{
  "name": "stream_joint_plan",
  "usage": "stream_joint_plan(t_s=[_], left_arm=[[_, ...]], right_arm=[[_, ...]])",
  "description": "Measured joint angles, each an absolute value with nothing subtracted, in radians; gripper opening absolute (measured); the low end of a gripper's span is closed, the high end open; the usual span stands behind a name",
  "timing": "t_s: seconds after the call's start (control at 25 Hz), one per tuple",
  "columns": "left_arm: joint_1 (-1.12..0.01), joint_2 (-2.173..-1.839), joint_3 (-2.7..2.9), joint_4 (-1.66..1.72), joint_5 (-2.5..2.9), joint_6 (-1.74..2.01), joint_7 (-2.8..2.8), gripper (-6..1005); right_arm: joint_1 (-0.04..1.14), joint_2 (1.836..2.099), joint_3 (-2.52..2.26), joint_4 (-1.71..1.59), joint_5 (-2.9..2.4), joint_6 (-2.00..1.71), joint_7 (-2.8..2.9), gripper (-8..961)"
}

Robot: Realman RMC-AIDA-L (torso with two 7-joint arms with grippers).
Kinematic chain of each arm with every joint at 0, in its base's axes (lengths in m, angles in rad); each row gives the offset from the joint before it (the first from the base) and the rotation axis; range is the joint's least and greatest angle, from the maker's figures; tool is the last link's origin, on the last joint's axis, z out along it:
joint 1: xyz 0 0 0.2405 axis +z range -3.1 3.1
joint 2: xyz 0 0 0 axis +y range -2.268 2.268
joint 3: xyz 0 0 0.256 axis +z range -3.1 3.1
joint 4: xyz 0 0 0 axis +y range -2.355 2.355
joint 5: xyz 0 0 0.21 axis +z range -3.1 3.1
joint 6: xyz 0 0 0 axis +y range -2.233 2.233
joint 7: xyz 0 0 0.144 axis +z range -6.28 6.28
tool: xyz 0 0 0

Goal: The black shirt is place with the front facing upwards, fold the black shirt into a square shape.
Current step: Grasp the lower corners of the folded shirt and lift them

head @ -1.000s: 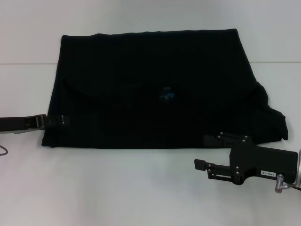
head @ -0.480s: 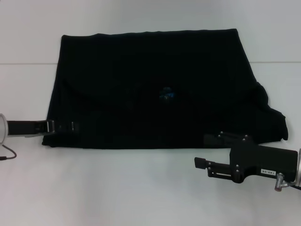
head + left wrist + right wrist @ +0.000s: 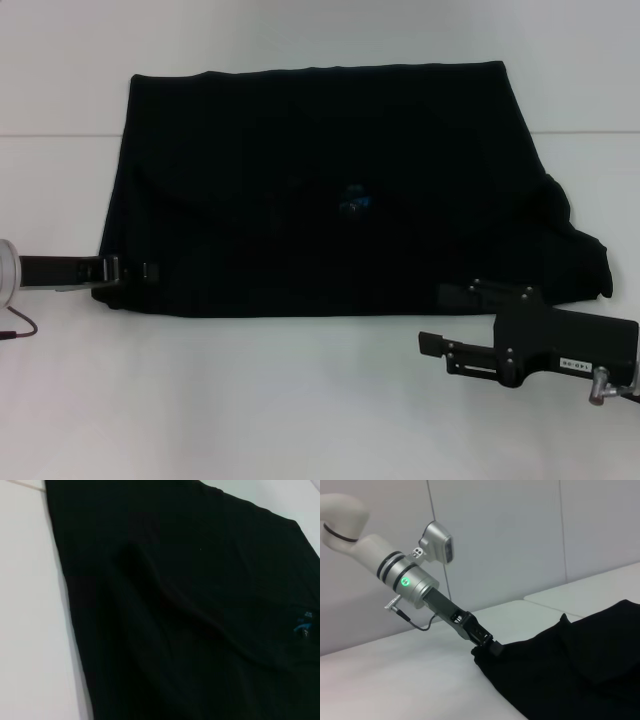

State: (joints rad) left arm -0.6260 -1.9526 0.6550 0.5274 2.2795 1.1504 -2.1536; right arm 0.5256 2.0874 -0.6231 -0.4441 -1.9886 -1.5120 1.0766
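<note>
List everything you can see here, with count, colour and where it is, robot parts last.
shirt: one, black, spread flat across the middle of the table, partly folded, lettering not visible, small blue mark near its centre.
table: one, white, under the shirt.
wall: pale grey panels, behind the table in the right wrist view.
left gripper: one, black on a silver and white arm, at the shirt's near left corner.
right gripper: one, black, open, at the shirt's near right edge, one finger above the cloth and one above the bare table.
</note>
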Motion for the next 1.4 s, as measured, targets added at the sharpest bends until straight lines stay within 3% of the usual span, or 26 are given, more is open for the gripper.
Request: stream_joint_plan(t_s=[0.28,0.52,0.64,0.84,0.92,1.04,1.4], left_arm=[[-0.626,-1.949,0.655,0.525,2.28,1.151,-2.158,134],[-0.627,-1.946,0.655,0.524,2.29,1.157,-2.156,16],[-0.628,-1.946,0.655,0.527,2.301,1.16,-2.154,15],[-0.631,-1.945,0.655,0.53,2.302,1.164,-2.157,15],[-0.631,-1.945,0.655,0.53,2.303,1.168,-2.157,15],[-0.635,-1.945,0.655,0.531,2.303,1.175,-2.157,16],[-0.64,-1.945,0.655,0.526,2.304,1.181,-2.151,16]], right_arm=[[0.524,2.073,-0.614,-0.457,-1.985,-1.519,1.135,755],[0.515,2.046,-0.595,-0.626,-2.009,-1.491,1.466,754],[0.525,2.002,-0.6,-0.73,-2.081,-1.468,1.73,754],[0.591,1.878,-0.602,-0.823,-2.283,-1.487,2.197,753],[0.619,1.853,-0.594,-0.852,-2.371,-1.507,2.325,752],[0.658,1.851,-0.591,-0.899,-2.517,-1.521,2.461,748],[0.756,1.906,-0.649,-0.791,-2.709,-1.409,2.5,732]])
